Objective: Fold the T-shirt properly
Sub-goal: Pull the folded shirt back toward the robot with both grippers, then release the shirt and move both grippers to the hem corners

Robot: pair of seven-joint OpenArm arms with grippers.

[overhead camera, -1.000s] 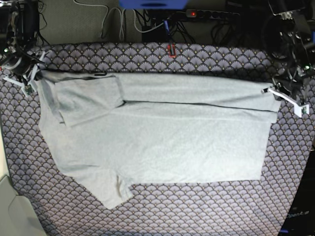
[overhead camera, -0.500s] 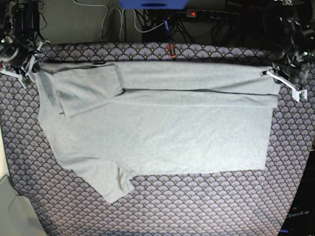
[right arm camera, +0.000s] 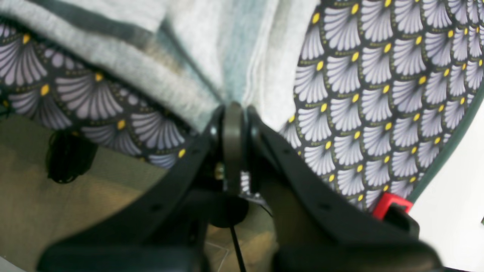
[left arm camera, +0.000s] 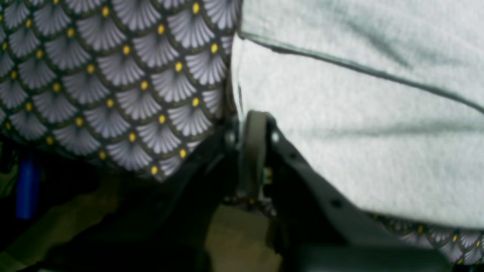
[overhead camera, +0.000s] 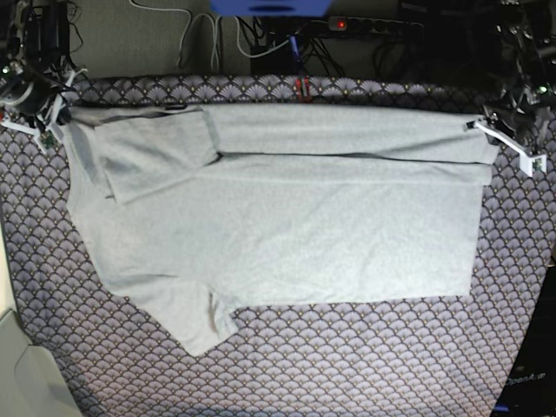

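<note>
The light grey T-shirt (overhead camera: 287, 217) lies spread across the scallop-patterned tablecloth (overhead camera: 347, 356), plain side up, its far long edge folded over toward the middle. One sleeve (overhead camera: 195, 317) sticks out at the near left. My left gripper (overhead camera: 486, 129) is shut on the shirt's far right corner (left arm camera: 340, 124). My right gripper (overhead camera: 54, 117) is shut on the bunched far left corner (right arm camera: 234, 68). Both held corners sit near the table's back edge.
Cables and a power strip (overhead camera: 365, 26) lie behind the table's back edge. A white surface (overhead camera: 22, 373) shows at the near left corner. The tablecloth's rim and the floor show below both wrist cameras.
Both grippers have carried the shirt's far edge toward the table's back. The shirt has stretched out flatter and shifted with them.
</note>
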